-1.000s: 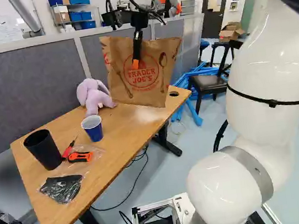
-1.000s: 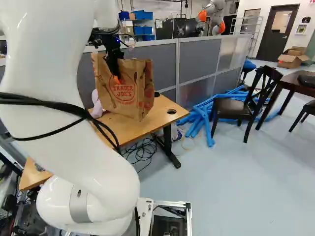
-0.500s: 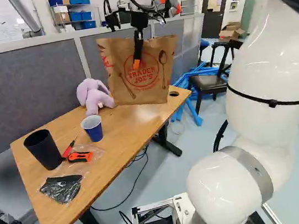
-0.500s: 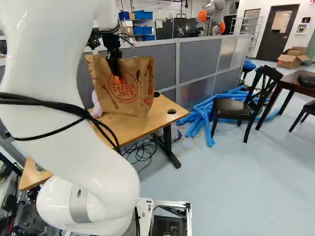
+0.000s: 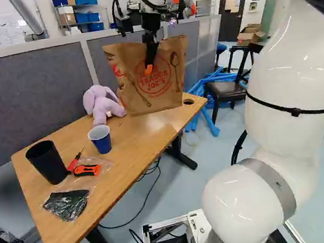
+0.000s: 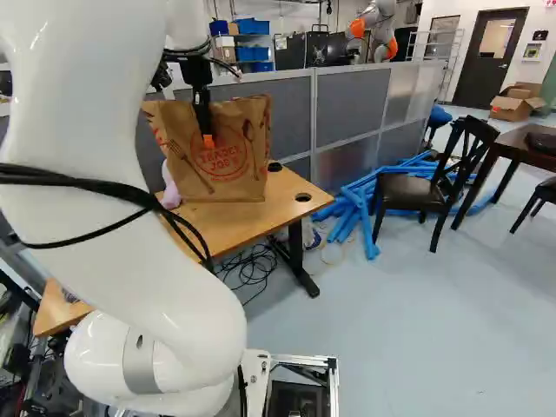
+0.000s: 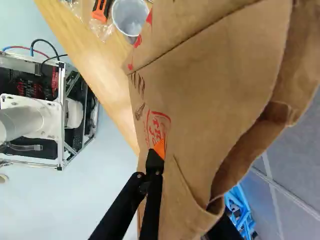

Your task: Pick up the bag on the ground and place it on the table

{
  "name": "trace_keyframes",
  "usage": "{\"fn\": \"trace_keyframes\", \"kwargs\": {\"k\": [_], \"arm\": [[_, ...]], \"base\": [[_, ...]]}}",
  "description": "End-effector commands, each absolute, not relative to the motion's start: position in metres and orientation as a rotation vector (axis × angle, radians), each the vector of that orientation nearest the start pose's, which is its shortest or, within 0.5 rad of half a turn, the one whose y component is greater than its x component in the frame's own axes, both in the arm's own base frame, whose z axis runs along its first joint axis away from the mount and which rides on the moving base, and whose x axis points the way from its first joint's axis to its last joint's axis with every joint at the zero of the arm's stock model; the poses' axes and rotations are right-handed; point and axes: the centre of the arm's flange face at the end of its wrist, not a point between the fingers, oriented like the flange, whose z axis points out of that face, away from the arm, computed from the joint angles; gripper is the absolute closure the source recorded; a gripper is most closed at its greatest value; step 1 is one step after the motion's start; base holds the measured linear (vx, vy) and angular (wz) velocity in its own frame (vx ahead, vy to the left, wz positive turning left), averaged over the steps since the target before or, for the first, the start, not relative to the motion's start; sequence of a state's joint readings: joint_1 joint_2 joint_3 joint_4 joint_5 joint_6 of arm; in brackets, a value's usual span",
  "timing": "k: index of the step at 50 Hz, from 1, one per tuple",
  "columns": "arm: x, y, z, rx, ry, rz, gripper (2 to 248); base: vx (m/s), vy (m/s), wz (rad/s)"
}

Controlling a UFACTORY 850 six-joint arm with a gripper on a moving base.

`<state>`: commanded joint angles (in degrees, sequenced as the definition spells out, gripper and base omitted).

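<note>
My gripper (image 5: 149, 67) is at the upper part of the brown paper bag (image 5: 156, 92), which stands nearly upright over the far end of the wooden table (image 5: 131, 153). The right base view has the bag (image 6: 228, 178) with its bottom at the tabletop; whether it bears on the wood I cannot tell. In the wrist view the gripper (image 7: 159, 150) is shut on the bag's wall (image 7: 200, 85); one orange-tipped finger lies outside the printed face, while the other is hidden behind paper. The bag's mouth is partly open.
A lilac plush toy (image 5: 100, 102) sits close beside the bag. Nearer on the table are a blue cup (image 5: 100, 140), a black cup (image 5: 46, 163), an orange-handled tool (image 5: 87, 170) and a packet (image 5: 67, 204). Grey partition (image 6: 352, 109) behind; another robot (image 6: 375, 33) beyond it.
The arm has turned the gripper, and the held bag has swung and turned, its bottom shifting away from the base. The base and the table's other things have stayed put.
</note>
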<state>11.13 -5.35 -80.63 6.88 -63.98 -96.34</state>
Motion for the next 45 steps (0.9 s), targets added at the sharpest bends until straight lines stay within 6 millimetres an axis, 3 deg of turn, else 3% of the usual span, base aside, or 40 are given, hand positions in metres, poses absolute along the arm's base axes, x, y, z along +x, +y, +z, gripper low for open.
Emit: {"fn": "trace_keyframes", "kwargs": {"k": [32,45], "arm": [[0.493,0.107,0.701,1.422,2.685,0.32,232],[0.498,0.108,0.691,1.388,2.721,0.299,232]], "base": [[0.0,0.0,0.0],[0.0,0.0,0.0]]}}
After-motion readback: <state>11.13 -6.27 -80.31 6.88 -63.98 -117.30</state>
